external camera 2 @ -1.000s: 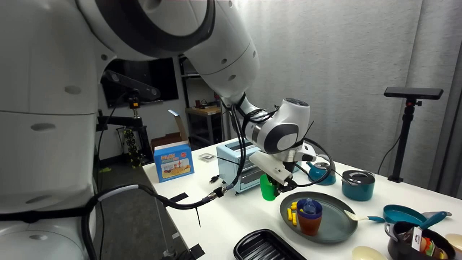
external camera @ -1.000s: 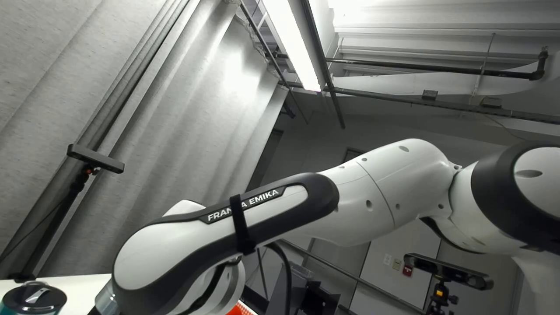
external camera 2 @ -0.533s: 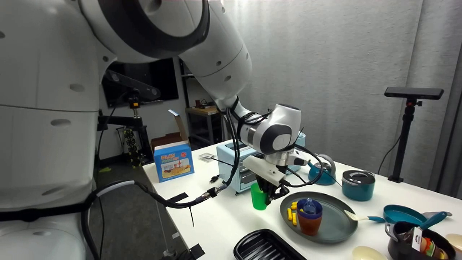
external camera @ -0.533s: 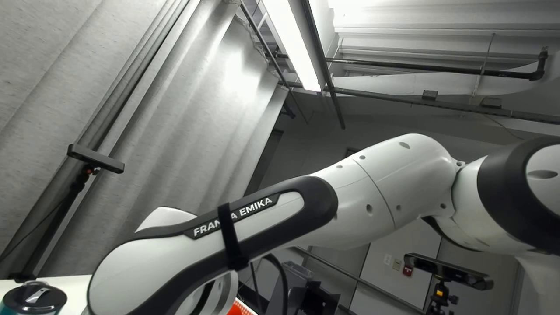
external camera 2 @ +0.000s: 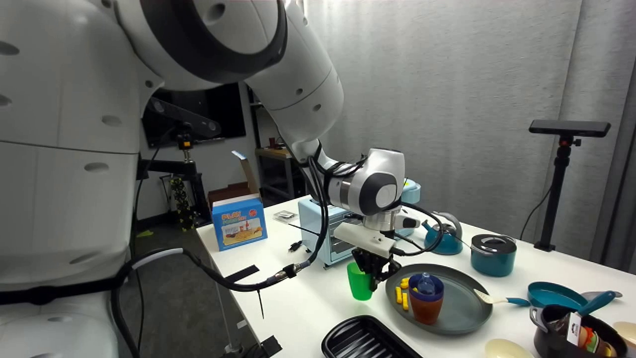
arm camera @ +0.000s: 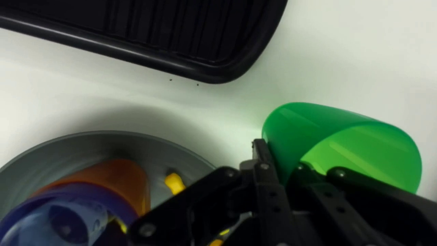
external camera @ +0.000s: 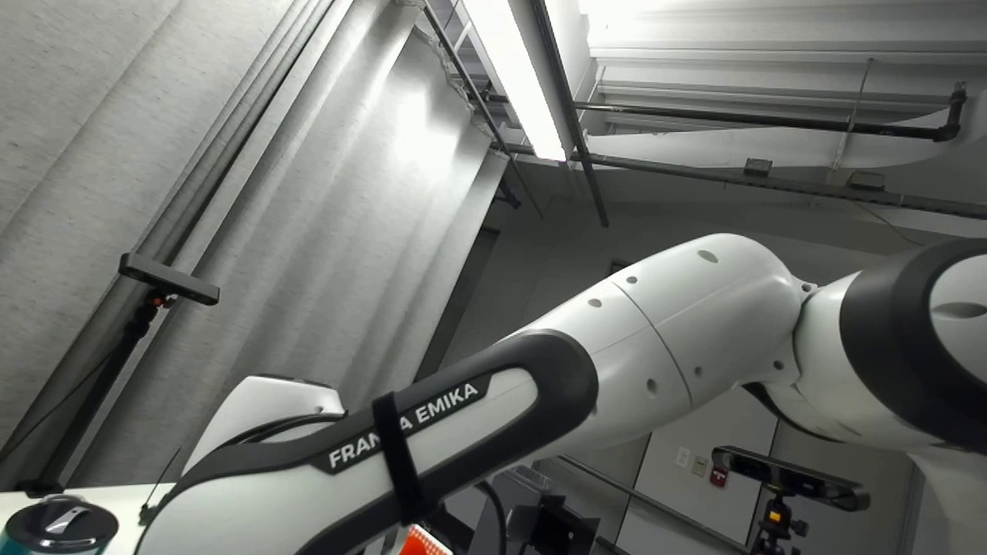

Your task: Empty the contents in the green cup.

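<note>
Hand (arm camera: pixel 281 160) clenched on its wall, I hold the green cup (external camera 2: pixel 358 283) mouth up, axis nearly vertical; in an exterior view it lies left of my grip and the gray plate (external camera 2: pixel 464 311).

In an exterior view I'm holding the cup (external camera 2: pixel 357 283) in my gripper (arm camera: pixel 281 158), left of the plate (external camera 2: pixel 464 308)! The toaster oven (external camera 2: pixel 312 226) is standing behind, the tray (external camera 2: pixel 367 339) lying in front. On the plate, stacked cups (external camera 2: pixel 426 307) are standing, loose pieces (external camera 2: pixel 399 295) lying just left; beyond, kettle (external camera 2: pixel 443 244) and pot (external camera 2: pixel 492 261) are standing.
</note>
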{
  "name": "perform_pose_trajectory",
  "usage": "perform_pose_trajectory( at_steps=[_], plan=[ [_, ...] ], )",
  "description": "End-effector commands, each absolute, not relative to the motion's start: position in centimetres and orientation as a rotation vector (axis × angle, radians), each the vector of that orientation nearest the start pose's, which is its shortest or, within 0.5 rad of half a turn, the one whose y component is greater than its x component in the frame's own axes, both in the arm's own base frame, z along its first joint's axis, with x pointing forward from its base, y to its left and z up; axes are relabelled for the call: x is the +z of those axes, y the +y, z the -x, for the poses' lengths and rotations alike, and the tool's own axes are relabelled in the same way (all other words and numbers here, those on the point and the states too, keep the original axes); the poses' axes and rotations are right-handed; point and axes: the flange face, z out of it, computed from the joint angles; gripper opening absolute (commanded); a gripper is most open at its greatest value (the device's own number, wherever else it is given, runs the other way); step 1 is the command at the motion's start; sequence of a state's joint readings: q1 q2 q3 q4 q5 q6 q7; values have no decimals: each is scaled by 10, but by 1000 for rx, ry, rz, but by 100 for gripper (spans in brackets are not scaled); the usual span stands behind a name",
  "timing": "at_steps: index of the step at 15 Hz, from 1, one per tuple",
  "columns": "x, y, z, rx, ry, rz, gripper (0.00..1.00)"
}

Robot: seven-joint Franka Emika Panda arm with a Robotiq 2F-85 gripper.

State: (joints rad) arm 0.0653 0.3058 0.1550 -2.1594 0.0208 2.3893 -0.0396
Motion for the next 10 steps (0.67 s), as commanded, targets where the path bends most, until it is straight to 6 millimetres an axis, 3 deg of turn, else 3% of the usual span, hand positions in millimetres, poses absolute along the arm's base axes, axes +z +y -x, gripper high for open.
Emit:
perform_pose_trajectory(
  at_steps=[1, 6, 7, 10],
  plan=[
    [245, 122, -543, 46, -384, 3098, 1],
    [235, 124, -543, 18, -388, 3081, 1],
    [233, 124, -543, 20, -387, 3080, 29],
    [232, 123, -543, 22, -383, 3079, 44]
  ],
)
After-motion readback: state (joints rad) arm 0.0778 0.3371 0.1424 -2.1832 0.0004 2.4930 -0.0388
